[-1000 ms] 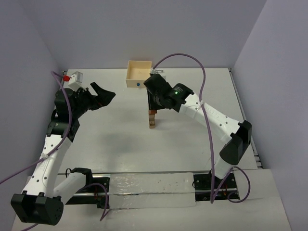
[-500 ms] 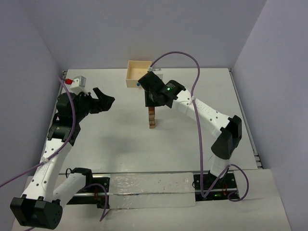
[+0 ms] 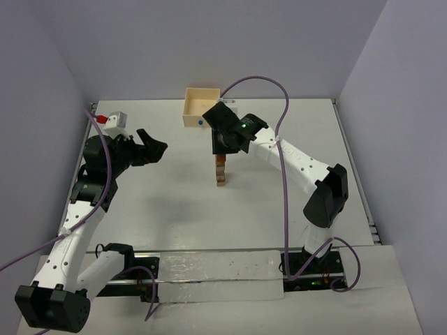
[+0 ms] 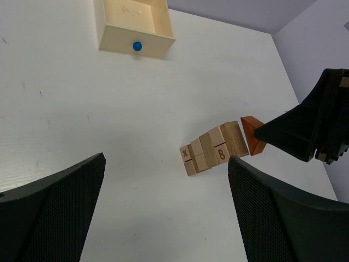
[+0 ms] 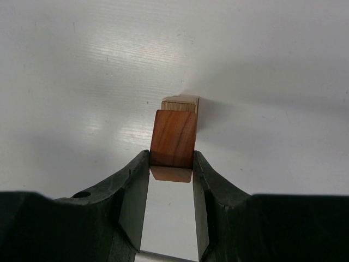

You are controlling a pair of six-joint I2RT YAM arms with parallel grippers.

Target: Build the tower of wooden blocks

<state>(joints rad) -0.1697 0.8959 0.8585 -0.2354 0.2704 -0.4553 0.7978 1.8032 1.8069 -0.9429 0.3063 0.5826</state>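
Two arms are recorded in the overhead view: the left arm (image 3: 73, 216) at the left of the frame and the right arm (image 3: 297, 160) at centre right. Each is built of white link shells and black joint housings. Purple cables (image 3: 255, 77) are looped along both. A green light (image 3: 242, 126) is noted on the right wrist housing, and a pale module (image 3: 116, 120) with a red part at upper left. The left gripper (image 4: 166, 160) is fitted with black, mesh-textured fingers (image 4: 54, 213). The right gripper (image 5: 170, 155) is fitted with black fingers (image 5: 131, 199) that have smooth grey inner faces.

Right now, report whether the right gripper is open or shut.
Shut. The right gripper clamps the reddish block. In the right wrist view both fingers press the block's sides, directly over the tower.
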